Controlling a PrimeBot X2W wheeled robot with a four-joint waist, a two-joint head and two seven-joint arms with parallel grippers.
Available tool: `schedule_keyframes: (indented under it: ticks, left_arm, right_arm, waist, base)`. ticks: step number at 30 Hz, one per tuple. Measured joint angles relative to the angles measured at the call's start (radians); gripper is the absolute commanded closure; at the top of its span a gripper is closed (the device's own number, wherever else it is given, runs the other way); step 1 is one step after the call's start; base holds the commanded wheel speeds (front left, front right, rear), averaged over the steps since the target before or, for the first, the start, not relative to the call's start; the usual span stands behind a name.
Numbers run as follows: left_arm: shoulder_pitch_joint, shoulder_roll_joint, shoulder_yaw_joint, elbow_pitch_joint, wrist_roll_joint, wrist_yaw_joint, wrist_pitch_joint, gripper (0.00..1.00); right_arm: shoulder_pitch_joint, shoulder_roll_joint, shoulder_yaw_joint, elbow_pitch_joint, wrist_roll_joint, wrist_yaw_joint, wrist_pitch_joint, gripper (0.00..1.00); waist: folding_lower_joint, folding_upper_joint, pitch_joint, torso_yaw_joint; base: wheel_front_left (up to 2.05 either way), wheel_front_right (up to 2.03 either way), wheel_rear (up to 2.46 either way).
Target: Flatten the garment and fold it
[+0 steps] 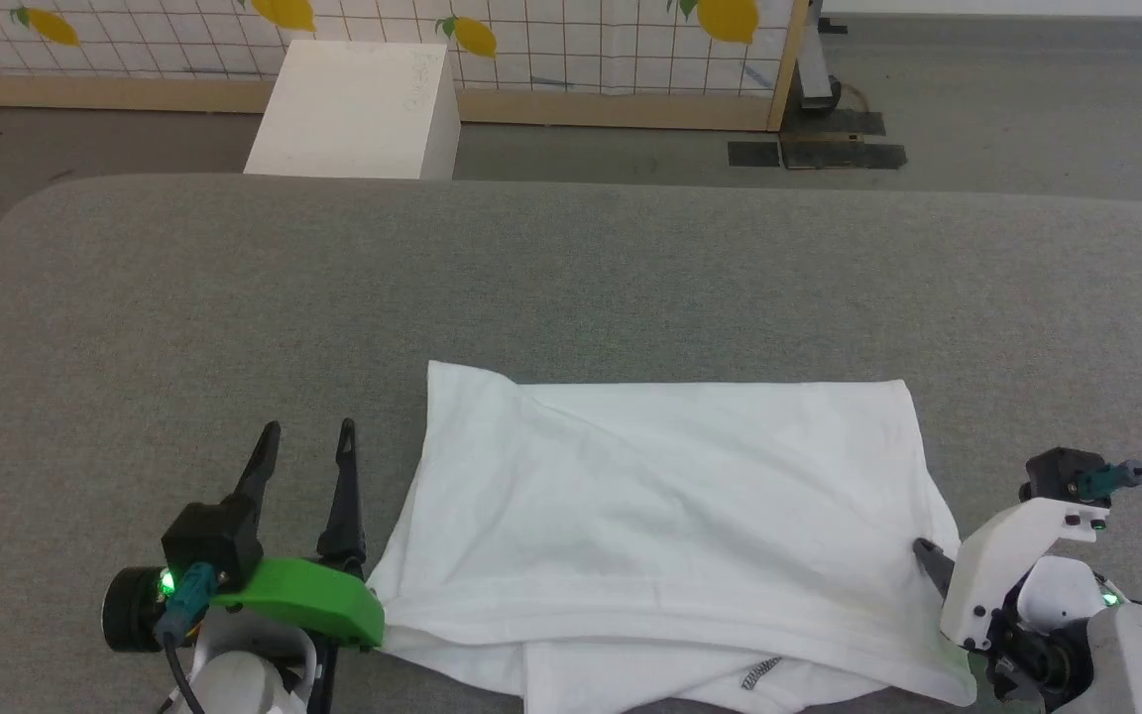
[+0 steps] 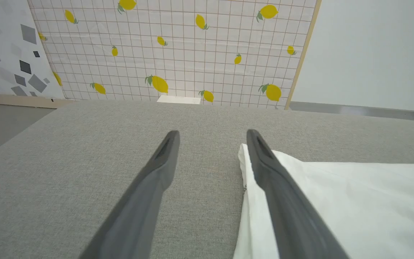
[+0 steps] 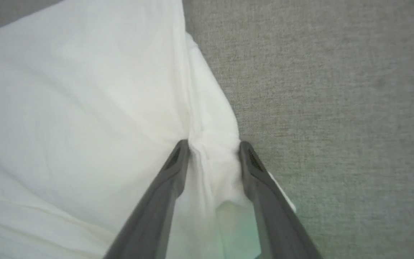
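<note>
The garment (image 1: pixel 660 496) lies folded into a broad white rectangle on the grey padded table (image 1: pixel 571 278), near its front edge, with a strip of patterned stitching (image 1: pixel 757 674) peeking out below. My left gripper (image 1: pixel 309 428) stands open just left of the garment's left edge, low over the table; in the left wrist view its right finger (image 2: pixel 282 194) overlaps that edge of the garment (image 2: pixel 354 201). My right gripper (image 1: pixel 928 560) is at the garment's right edge. In the right wrist view this gripper (image 3: pixel 214 144) straddles a puckered ridge of the garment (image 3: pixel 84 108), jaws partly narrowed but apart.
A white box (image 1: pixel 353 109) stands on the floor beyond the table's far edge. Behind it runs a lemon-patterned screen (image 1: pixel 531 40) with a wooden frame. A dark metal base (image 1: pixel 819 149) sits on the floor at the far right. Bare table stretches left of and beyond the garment.
</note>
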State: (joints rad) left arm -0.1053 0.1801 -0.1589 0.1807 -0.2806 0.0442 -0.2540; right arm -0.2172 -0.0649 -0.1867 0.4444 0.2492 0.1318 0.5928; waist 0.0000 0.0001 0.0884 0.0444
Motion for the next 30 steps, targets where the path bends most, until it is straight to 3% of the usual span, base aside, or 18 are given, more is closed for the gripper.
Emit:
schedule_keyframes:
  ticks: [1,6,14,18,23,30]
  left_arm:
    - [0.0,-0.003,0.004,0.002,0.002,-0.001,0.0,0.0]
    - [0.0,-0.019,0.023,0.005,0.009,-0.016,0.0,0.0]
    - [0.0,-0.033,0.043,0.011,0.017,-0.036,0.0,0.0]
    - [0.0,-0.045,0.047,0.011,0.025,-0.044,0.0,0.0]
    - [0.002,-0.05,0.058,0.011,0.035,-0.051,0.0,0.0]
    - [0.003,-0.055,0.067,0.014,0.053,-0.062,0.0,0.0]
  right_arm:
    - [0.0,0.0,-0.001,-0.004,0.001,0.0,0.0,1.0]
    - [0.014,0.014,-0.027,-0.036,-0.015,0.0,-0.024,1.0]
    - [0.048,-0.016,-0.25,-0.133,-0.259,0.001,-0.078,1.0]
    - [0.06,-0.028,-0.283,-0.168,-0.299,0.001,-0.084,1.0]
    - [0.104,-0.021,-0.203,-0.285,-0.271,0.001,-0.055,1.0]
    - [0.175,-0.001,0.086,-0.629,-0.135,0.0,0.094,1.0]
  waist:
    - [0.0,0.0,0.0,0.0]
    - [0.0,-0.0001,-0.002,-0.004]
    - [0.0,0.0,0.01,-0.005]
    - [0.0,0.0,0.014,0.001]
    - [0.0001,0.0,0.009,0.005]
    - [0.0,0.0,0.005,0.015]
  base:
    - [0.0,0.0,0.0]
    - [0.0,0.0,0.0]
    - [0.0,0.0,0.0]
    - [0.0,0.0,0.0]
    - [0.0,0.0,0.0]
    - [0.0,0.0,0.0]
